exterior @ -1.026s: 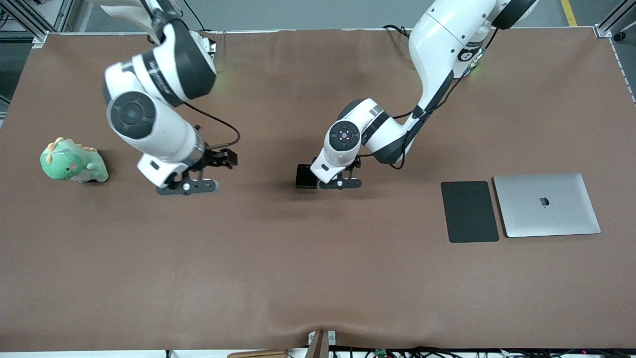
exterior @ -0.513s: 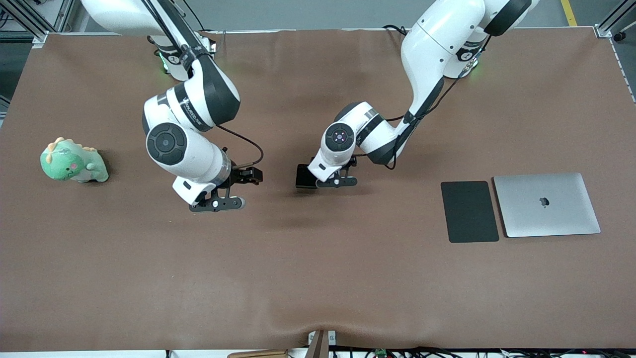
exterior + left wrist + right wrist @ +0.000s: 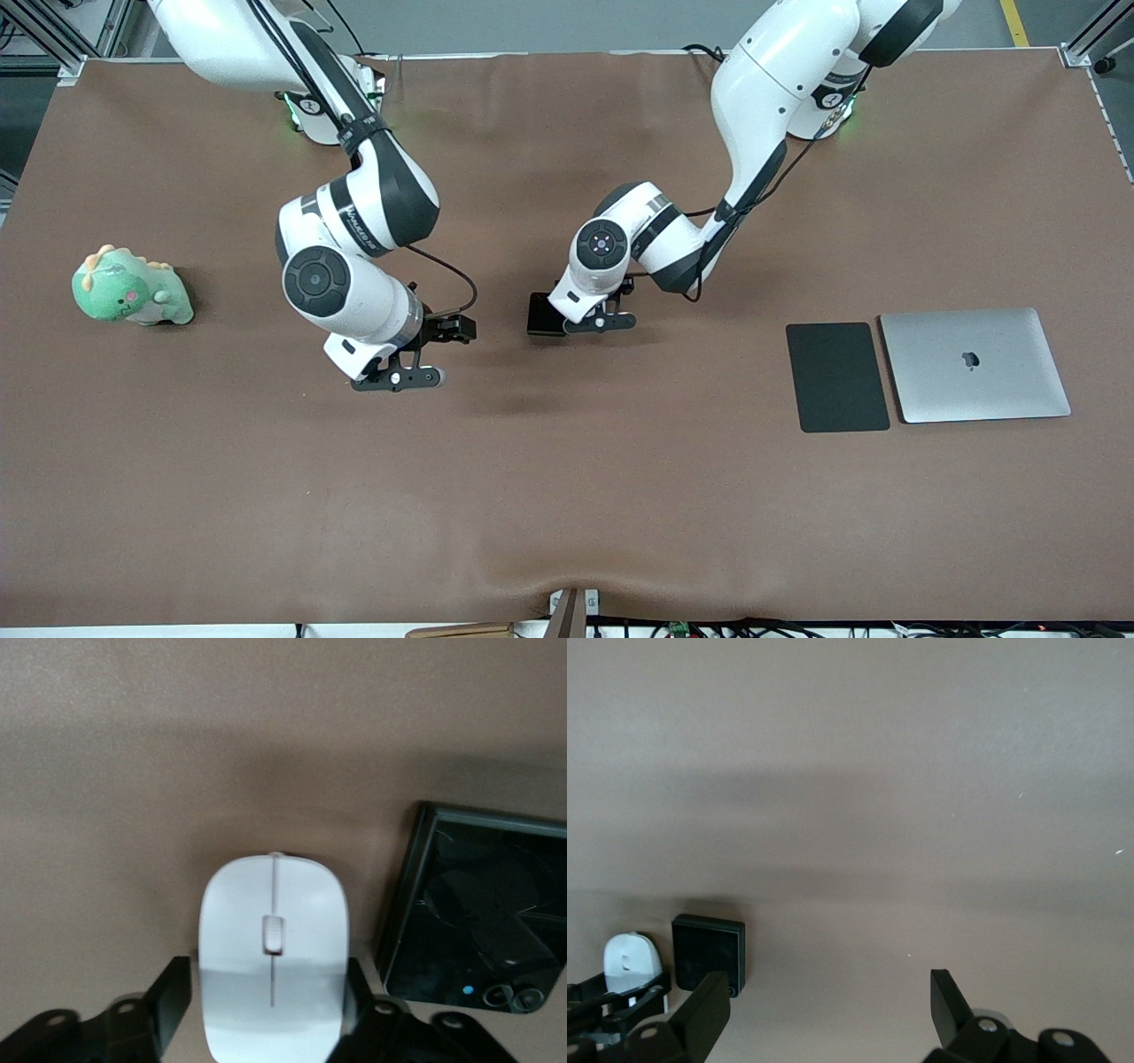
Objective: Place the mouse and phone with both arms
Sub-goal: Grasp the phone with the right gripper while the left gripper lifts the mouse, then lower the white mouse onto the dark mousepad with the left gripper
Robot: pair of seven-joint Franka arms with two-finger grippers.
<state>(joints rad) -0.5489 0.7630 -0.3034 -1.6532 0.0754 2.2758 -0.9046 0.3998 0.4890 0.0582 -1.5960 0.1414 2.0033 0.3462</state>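
Note:
The white mouse lies on the brown table beside the black phone, which shows in the front view. In the front view the left hand hides the mouse. My left gripper is down over the mouse, open, with one finger on each side of it; one finger touches and the other stands a thin gap off. My right gripper is open and empty over bare table, toward the right arm's end from the phone. In its wrist view the phone and mouse show farther off.
A green dinosaur plush sits near the right arm's end of the table. A flat black pad and a closed silver laptop lie side by side toward the left arm's end.
My right arm has swung from near the plush toward the phone, its gripper staying open. My left gripper has shifted slightly toward the phone, over the mouse.

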